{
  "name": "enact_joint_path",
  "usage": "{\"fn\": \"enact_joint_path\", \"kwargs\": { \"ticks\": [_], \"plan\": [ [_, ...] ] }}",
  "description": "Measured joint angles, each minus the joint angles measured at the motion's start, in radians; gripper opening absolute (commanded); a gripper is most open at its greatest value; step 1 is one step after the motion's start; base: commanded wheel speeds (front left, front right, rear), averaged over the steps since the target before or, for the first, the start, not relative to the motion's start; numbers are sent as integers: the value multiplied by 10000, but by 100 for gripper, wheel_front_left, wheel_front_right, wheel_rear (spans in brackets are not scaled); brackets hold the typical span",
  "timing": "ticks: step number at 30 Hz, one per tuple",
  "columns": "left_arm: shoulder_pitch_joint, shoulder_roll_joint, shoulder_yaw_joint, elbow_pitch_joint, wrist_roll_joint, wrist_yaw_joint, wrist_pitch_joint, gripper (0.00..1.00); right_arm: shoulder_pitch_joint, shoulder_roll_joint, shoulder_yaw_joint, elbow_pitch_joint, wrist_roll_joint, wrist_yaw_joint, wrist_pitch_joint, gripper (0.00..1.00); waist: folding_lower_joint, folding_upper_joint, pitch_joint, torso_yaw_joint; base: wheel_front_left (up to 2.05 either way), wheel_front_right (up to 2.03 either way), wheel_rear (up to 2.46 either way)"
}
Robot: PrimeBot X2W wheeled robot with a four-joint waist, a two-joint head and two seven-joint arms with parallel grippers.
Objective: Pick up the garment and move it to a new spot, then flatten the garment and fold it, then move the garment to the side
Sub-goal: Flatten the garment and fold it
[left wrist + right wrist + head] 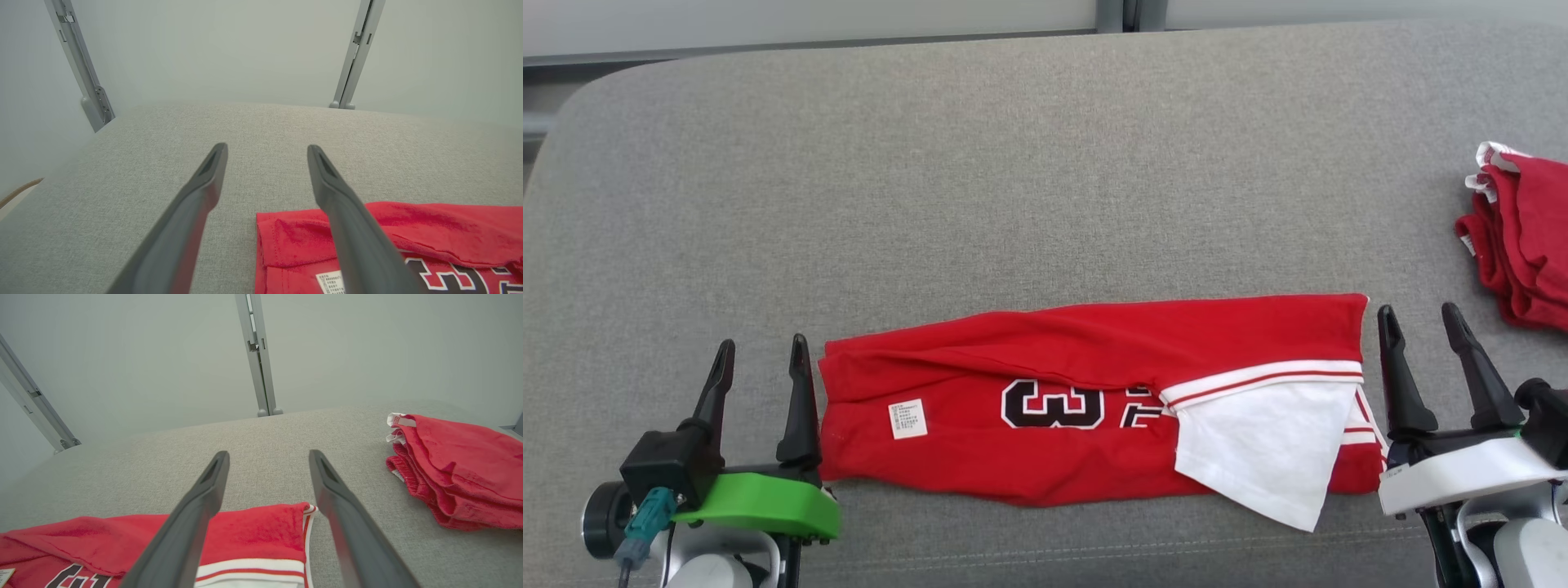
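Folded red garment [1094, 392] lies as a long strip across the lower middle of the head view, flat on the grey fabric bench [1013, 163]. A black-and-white "3" [1052, 404] shows on it; the second digit is mostly covered by a turned-over white panel [1258, 449], so it is unreadable. A small white care label [907, 419] sits near the strip's left end, print too small to read.

Left pincer [762, 340] is at lower left, fingers spread wide with nothing between them, just beside the garment's left edge. Whether the inner finger touches the cloth, cannot tell. In the left wrist view that finger crosses in front of the garment's corner and hides part of the label. The arm behind the green mount is cut off by the bottom edge.

Right pincer [1418, 309] is at lower right, also wide apart and empty, just beside the garment's right end. In the right wrist view one finger overlaps the striped hem; contact unclear.

A second red pile [1527, 237] lies at the right edge of the head view, cut off by the frame and well apart from the garment. Its type is hard to tell. Grey metal posts [257, 355] stand behind the bench's far edge.
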Motion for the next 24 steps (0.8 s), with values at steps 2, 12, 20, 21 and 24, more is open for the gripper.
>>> {"fn": "enact_joint_path", "kwargs": {
  "ticks": [2, 12, 20, 21, 24],
  "plan": [
    [168, -67, 105, 82, 146, -13, -12, 100, 146, 23, 8, 100, -201, 2, -8, 100, 0, 0, -186, 57, 0, 0, 0],
    [437, -658, 788, 439, 989, -940, -42, 100, 541, 44, 104, 522, -602, 0, -79, 100, 0, 0, -948, 293, 0, 0, 0],
    [562, -1041, 1099, 750, 1383, -1375, -42, 100, 665, 12, 109, 652, -633, 2, -75, 100, 0, 0, -1097, 365, 0, 0, 0],
    [561, -1074, 1127, 759, 1419, -1427, -42, 100, 665, 6, 105, 654, -633, 2, -75, 100, 0, 0, -1085, 388, 0, 0, 0],
    [553, -1204, 1218, 809, 1563, -1509, -42, 100, 664, 4, 92, 665, -633, 2, -63, 100, 0, 0, -1043, 451, 0, 0, 0]
  ]
}}
